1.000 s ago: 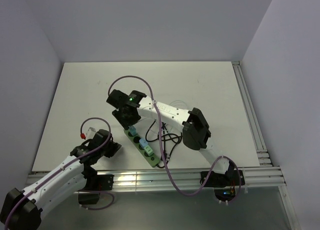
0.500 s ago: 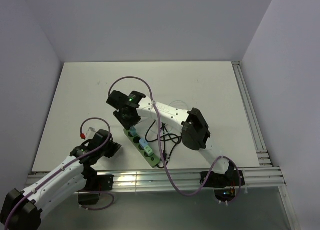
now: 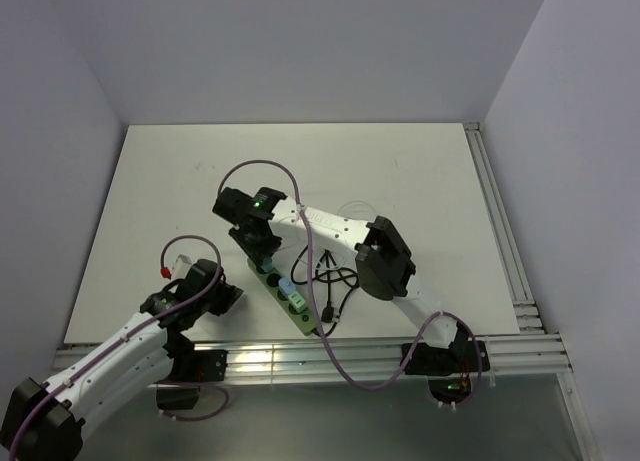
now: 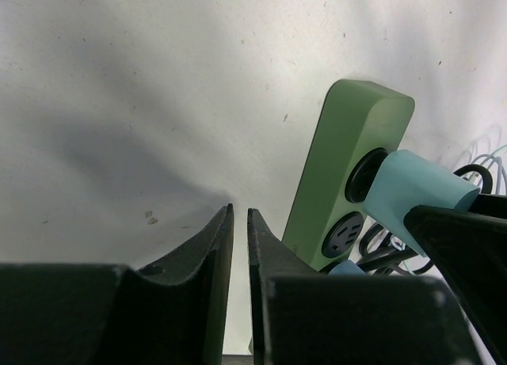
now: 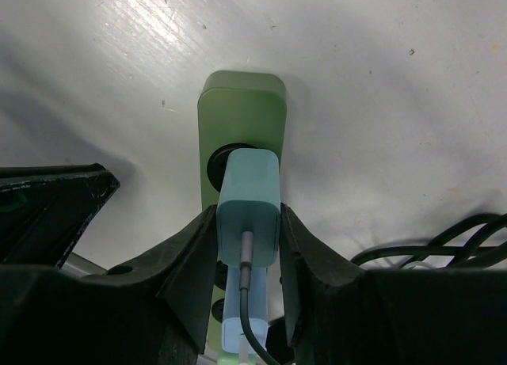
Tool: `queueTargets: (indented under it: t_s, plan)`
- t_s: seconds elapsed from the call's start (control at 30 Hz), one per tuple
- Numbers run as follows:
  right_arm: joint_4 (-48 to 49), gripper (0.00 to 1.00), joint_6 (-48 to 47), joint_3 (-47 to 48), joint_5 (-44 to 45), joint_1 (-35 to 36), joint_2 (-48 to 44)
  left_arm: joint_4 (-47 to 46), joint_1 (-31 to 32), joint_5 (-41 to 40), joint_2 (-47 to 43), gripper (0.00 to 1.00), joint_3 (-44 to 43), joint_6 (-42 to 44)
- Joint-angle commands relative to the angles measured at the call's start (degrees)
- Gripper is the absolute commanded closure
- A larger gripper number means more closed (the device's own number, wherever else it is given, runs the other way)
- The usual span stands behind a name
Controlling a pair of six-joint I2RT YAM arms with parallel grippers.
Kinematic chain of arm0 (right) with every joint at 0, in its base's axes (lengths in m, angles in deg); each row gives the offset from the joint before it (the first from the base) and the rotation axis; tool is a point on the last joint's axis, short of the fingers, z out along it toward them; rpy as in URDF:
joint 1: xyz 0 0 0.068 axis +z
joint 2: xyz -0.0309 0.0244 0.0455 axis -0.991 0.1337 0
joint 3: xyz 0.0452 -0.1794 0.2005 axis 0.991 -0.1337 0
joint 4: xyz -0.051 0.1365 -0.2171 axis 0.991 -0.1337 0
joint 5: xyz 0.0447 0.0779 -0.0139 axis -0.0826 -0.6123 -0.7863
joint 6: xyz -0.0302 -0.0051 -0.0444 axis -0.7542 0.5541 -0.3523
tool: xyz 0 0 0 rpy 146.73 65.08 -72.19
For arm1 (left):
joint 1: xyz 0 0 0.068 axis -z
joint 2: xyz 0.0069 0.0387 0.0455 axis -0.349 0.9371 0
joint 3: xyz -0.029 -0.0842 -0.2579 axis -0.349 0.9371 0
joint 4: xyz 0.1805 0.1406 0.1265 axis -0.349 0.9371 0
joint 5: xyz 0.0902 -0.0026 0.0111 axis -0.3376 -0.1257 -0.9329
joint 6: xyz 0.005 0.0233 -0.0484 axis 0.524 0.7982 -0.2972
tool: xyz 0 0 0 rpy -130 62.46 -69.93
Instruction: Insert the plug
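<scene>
Green plastic marks the power strip, which lies on the white tabletop on a slant, from just left of centre down toward the lower middle of the overhead view. The right tool stands over the strip's upper-left end. In the right wrist view its two black fingers stand on both sides of a light-blue plug, but the right tool is not yet closed on it. The plug's front sits over the round black socket nearest the rounded end of the strip; whether the pins are fully in cannot be told. A thin grey cord leaves the back of the plug, toward the bottom of that frame.

Farther down the strip in the overhead view sits a second light-blue plug. A tangle of black cable lies on the tabletop just right of the strip.

The left tool is on the strip's left side, near it but not touching. From the left wrist camera its fingers are almost together, with only a thin slit between them and nothing in it. In that view the strip rises at centre right, with the plug between the right tool's fingers tilted against its upper socket.
</scene>
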Motion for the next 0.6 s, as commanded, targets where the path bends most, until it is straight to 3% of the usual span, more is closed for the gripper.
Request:
queueTargets:
  t_s: [0.0,0.1,0.57]
  plan:
    - [0.2,0.63,-0.4,-0.5,0.5,0.4,-0.6,-1.0,-0.3,0.2,0.3,0.82,-0.3,-0.1]
    - [1.3,0.52,-0.4,-1.4,0.2,0.5,-2.1,-1.4,-0.3,0.3,0.6,0.82,-0.1,0.0]
    - [2.2,0.50,-0.4,-1.0,0.7,0.4,-5.3,-2.5,-0.3,1.1,1.5,0.82,0.3,0.2]
